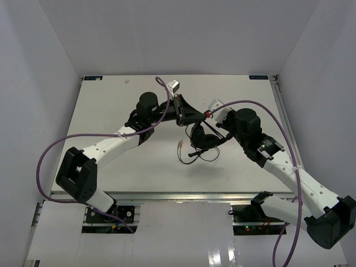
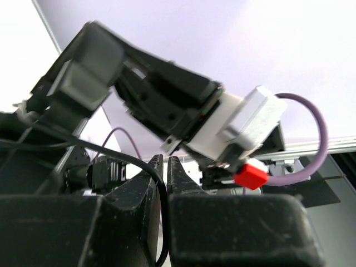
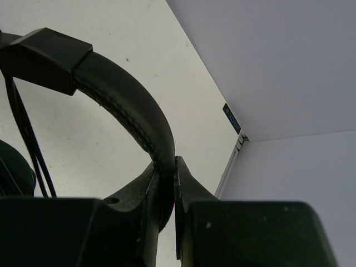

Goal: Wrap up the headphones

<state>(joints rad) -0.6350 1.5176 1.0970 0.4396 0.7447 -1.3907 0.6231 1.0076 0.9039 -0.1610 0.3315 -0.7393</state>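
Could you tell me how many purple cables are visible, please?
2. Left purple cable loops beside the left arm; right purple cable arcs over the right arm.

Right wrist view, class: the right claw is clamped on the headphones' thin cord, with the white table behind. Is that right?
No. The right wrist view shows the right claw clamped on the padded headband of the headphones, not the thin cord. The white table behind is as stated.
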